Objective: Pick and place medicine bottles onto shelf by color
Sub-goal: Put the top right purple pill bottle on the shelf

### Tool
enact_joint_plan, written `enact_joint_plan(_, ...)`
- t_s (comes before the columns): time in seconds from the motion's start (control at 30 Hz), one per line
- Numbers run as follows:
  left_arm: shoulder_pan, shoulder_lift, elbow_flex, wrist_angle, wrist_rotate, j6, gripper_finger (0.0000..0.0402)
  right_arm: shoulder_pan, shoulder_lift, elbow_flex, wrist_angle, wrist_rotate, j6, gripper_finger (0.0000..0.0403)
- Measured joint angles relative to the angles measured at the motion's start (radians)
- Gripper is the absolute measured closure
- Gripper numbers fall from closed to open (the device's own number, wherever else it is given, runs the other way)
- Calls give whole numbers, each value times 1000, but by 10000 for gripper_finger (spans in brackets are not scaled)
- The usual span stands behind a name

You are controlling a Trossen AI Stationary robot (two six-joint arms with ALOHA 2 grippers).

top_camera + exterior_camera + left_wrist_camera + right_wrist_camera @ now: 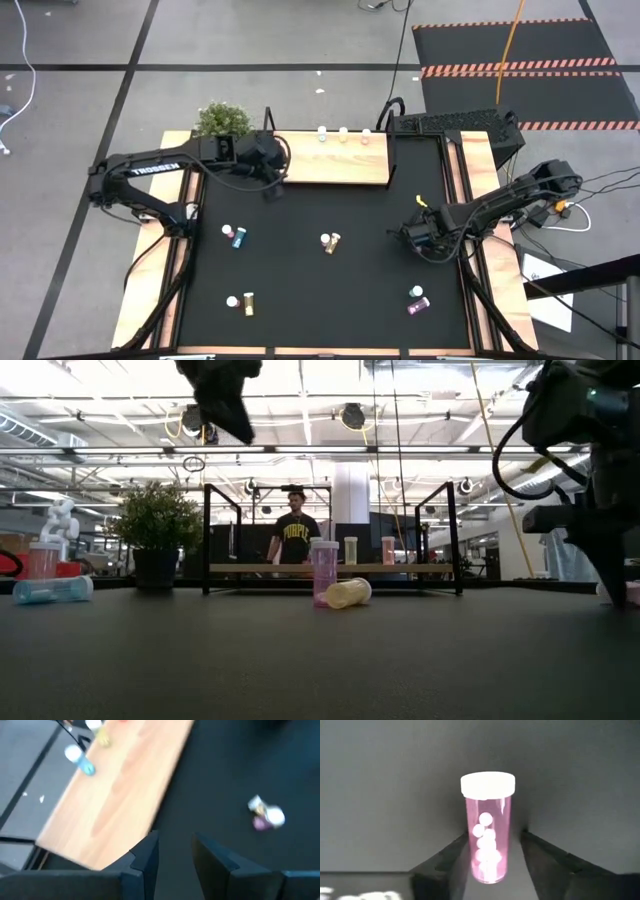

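The shelf [335, 165] stands at the far middle of the black mat, with three bottles [343, 132] upright along its far edge. My left gripper [270, 188] hovers open and empty by the shelf's left near corner [120, 795]. At the right side of the mat my right gripper [415, 237] points down, open around a pink bottle with a white cap [489, 835]. In the high view the gripper hides this bottle. Other bottles lie or stand in pairs on the mat [233, 235] [330, 242] [240, 300] [415, 298]. My right gripper is open around the pink bottle's body at its lower half [490, 857], away from the cap. The fingers come from above, pointing down, and lie across the bottle. The bottle lies on its side on the mat.
A potted plant [222, 120] stands at the far left corner and a black case [455, 125] at the far right. Wooden rails [505, 270] run along both sides of the mat. A person [297, 530] stands beyond the table.
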Motion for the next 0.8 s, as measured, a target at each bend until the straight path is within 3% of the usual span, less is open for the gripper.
enact_joint_plan(0.2, 63, 23, -1, 164, 13, 7, 284, 30, -7, -1, 7, 47, -124, 297)
enact_joint_plan(0.3, 105, 50, 1, 280, -8, 46, 284, 32, -6, 5, 38, 162, -284, 315)
enact_joint_plan(0.43, 171, 116, -2, 350, -46, -5, 284, 29, -9, 5, 103, 313, -501, 318)
enact_joint_plan(0.57, 193, 154, -2, 371, 57, -99, 284, 30, -45, 6, 259, 432, -741, 313)
enact_joint_plan(0.8, 178, 210, -1, 362, 78, -222, 284, 19, -159, 6, 572, 497, -1165, 312)
